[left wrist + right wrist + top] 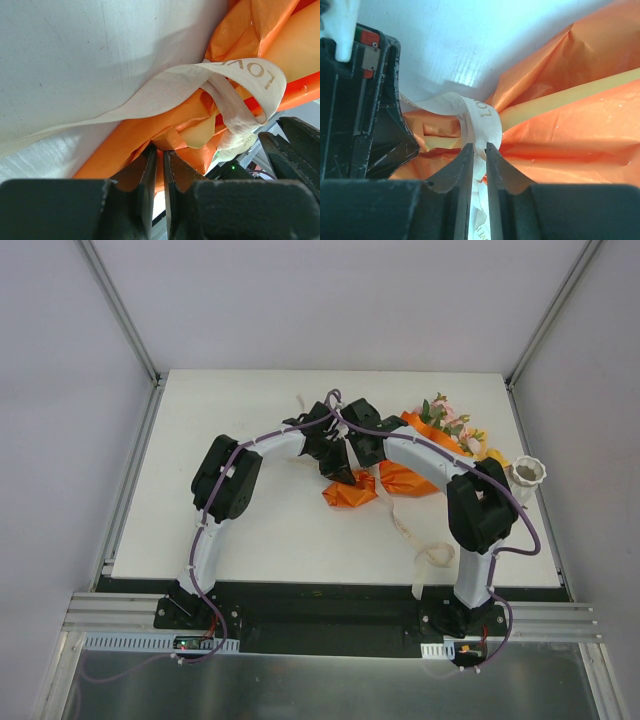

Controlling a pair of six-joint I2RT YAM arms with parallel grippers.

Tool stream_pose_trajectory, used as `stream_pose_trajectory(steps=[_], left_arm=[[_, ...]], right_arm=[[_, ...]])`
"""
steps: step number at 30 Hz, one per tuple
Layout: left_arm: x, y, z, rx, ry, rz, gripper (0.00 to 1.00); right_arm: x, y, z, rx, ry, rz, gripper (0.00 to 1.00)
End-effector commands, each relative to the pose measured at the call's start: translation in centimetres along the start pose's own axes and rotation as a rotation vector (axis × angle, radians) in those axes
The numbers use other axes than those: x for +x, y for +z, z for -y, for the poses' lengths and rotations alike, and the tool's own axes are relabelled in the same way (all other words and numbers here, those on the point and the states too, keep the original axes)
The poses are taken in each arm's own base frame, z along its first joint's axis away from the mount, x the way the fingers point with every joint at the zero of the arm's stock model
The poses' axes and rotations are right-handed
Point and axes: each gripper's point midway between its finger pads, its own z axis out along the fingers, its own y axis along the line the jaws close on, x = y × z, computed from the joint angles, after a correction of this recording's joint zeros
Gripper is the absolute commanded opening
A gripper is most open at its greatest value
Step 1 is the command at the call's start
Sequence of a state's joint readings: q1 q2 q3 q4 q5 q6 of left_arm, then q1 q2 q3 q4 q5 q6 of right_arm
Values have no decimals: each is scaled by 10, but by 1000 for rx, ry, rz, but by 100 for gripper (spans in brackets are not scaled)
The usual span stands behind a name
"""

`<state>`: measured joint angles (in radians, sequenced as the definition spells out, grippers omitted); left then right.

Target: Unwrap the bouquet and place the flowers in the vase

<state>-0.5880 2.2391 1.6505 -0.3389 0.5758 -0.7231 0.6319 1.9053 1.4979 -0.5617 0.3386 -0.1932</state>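
At mid-table, toward the far side: the bouquet (408, 478), yellow and pink roses wrapped in a bright orange paper sheet (280, 45), lay on its side on the white table (250, 530), with the blooms to the right rear and the gathered neck toward the middle.
Left gripper (159, 152): it sat at the wrap's neck from the left. The jaws were almost together, and a fold of orange paper seemed nipped between the tips, though the view was too close to be sure.
Right gripper (479, 149): the jaws were narrowed to a slit, not yet closed on the cream ribbon (481, 120) where it bound the neck.
Ribbon tail: it trailed loose toward the near edge, beside the right arm.
Flowers (445, 418): they were inside the wrap, to the right of both grippers.
Vase (527, 475): small, white and scallop-rimmed, it stood upright near the right edge, just beside the blooms and apart from both grippers.
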Motion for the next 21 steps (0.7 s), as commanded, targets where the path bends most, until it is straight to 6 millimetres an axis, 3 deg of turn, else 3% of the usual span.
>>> stream_pose_trajectory(steps=[1,15,21], left_arm=[[7,10,-16,-61,33,-18,10],[8,9,-16,-63,33,-18,10],[8,10,-17,-63,36,-22,11]], right_arm=[[18,8,-9,-5,-105,-60,19],[34,24,-16,-30,-141,-107,24],[37,15,-16,-44,-99,-73,20]])
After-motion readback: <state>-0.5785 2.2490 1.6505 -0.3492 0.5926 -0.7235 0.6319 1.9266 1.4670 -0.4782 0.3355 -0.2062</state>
